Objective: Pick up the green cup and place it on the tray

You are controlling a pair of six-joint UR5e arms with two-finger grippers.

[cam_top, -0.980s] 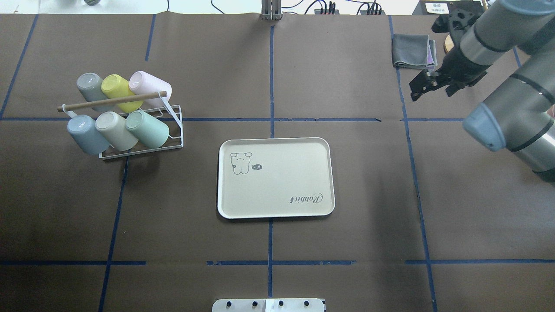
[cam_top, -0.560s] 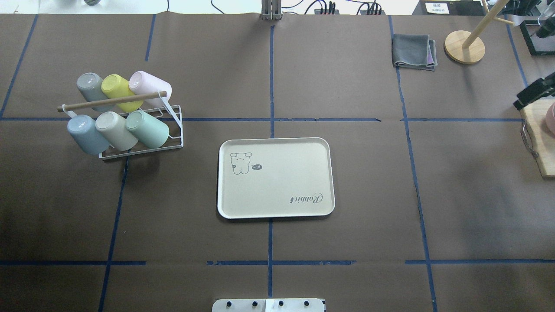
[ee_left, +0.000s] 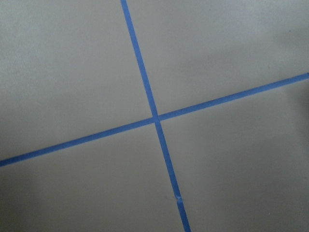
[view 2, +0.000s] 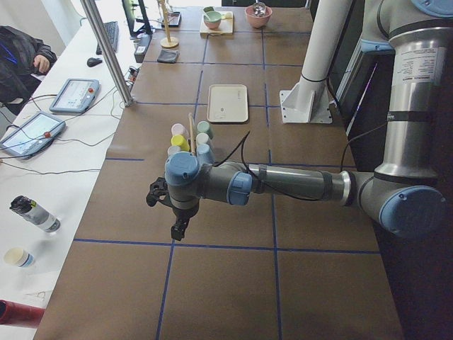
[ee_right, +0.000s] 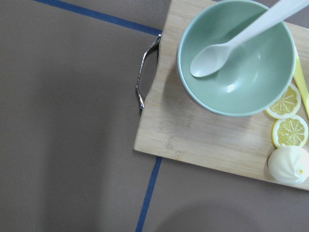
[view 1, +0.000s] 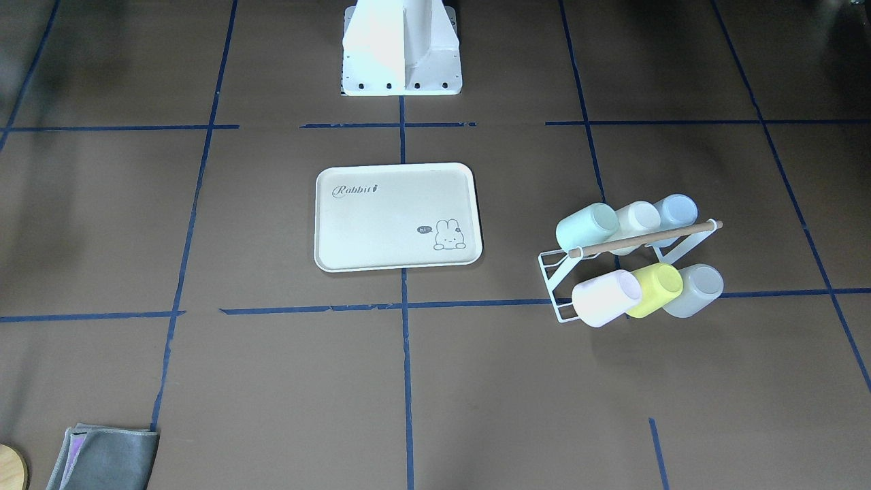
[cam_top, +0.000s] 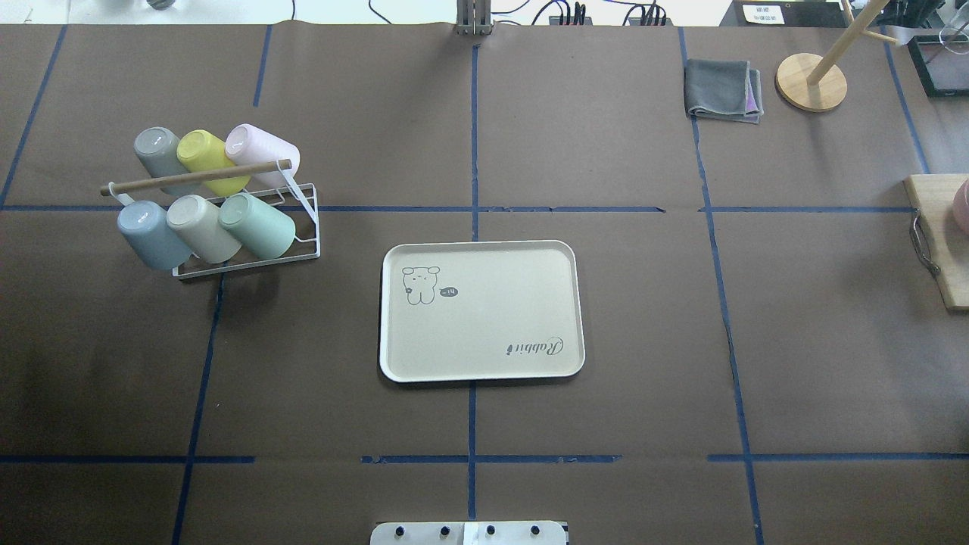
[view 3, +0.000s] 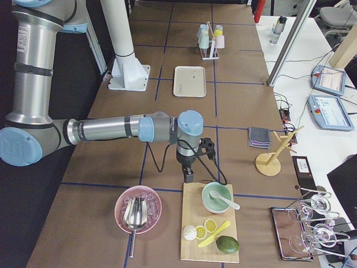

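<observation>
Left gripper (view 2: 178, 230) hangs high over bare brown paper, out past the white wire rack (cam_top: 300, 195) on its side away from the tray. Its wrist view gives only crossed blue tape. Whether the jaws are parted cannot be told; they are gripping nothing.

Small pale mint-green plastic cup (cam_top: 259, 225) sits on the rack in the row nearer the robot, in the end place toward the tray, touching the cream cup (cam_top: 203, 227). It lies slanted, long axis toward the tray, base at the end away from it.

A wooden dowel (cam_top: 197, 177) runs along the rack's top, just behind the cup.

Flat cream rectangular tray (cam_top: 484, 333) lies near the rack, toward mid-table.

Right gripper (view 3: 188, 177) is well beyond, at a bamboo board (ee_right: 203, 140); its opening cannot be told either. Left arm is judged nearer.
</observation>
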